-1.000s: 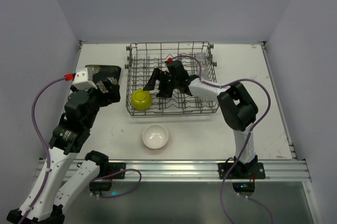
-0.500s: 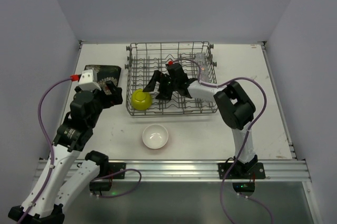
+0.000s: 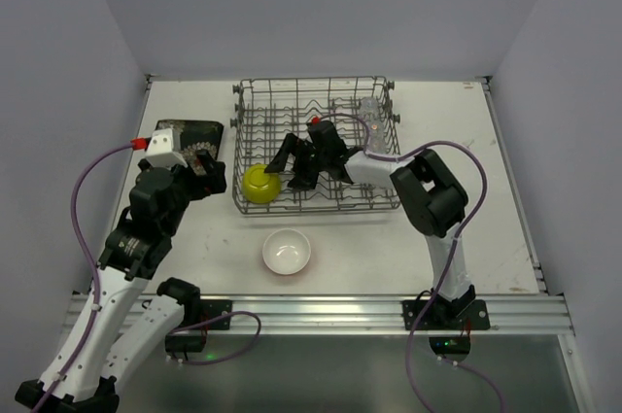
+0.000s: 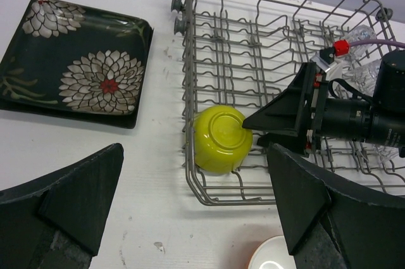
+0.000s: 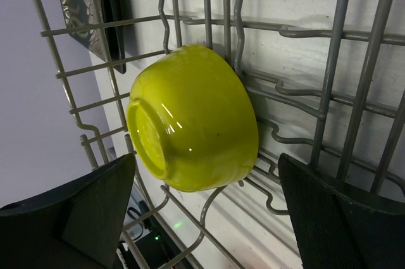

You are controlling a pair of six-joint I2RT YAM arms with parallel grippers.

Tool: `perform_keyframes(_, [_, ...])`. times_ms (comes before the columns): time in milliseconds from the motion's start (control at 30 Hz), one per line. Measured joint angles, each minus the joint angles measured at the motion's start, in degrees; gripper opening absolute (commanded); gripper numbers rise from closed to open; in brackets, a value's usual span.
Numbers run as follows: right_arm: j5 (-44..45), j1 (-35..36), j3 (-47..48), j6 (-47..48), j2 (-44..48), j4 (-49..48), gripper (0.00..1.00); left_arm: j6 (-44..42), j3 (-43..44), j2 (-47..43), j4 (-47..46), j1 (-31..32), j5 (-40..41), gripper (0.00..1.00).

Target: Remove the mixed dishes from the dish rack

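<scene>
Yellow-green bowl (image 3: 260, 183): near-left corner of dish rack (image 3: 311, 82). Risk, as I judge it: my jaws pinch a rack wire along with the bowl, or the glossy wall slips. Overturned and tipped, base up toward my left arm; round, so no real long axis. Right gripper (image 3: 290, 168) spread wide beside it, empty; left gripper (image 3: 209, 168) wide, empty.

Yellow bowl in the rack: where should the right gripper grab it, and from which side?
Clamp the bowl across its round outer wall, coming from the right, inside the rack. It lies tilted foot-up in the near-left corner, rim hidden against the wires, and the rack's walls close off the left and near sides. The open right gripper faces it from there.
</scene>
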State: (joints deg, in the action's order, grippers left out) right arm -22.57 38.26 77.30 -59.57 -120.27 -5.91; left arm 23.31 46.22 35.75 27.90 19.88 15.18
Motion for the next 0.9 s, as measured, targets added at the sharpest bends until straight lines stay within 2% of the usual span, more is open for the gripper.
perform_keyframes(900, [-4.1,0.7,1.5,-3.3,-3.9,-6.4,0.96,-0.4,-0.1,0.4,0.0,0.0,-0.3,1.0])
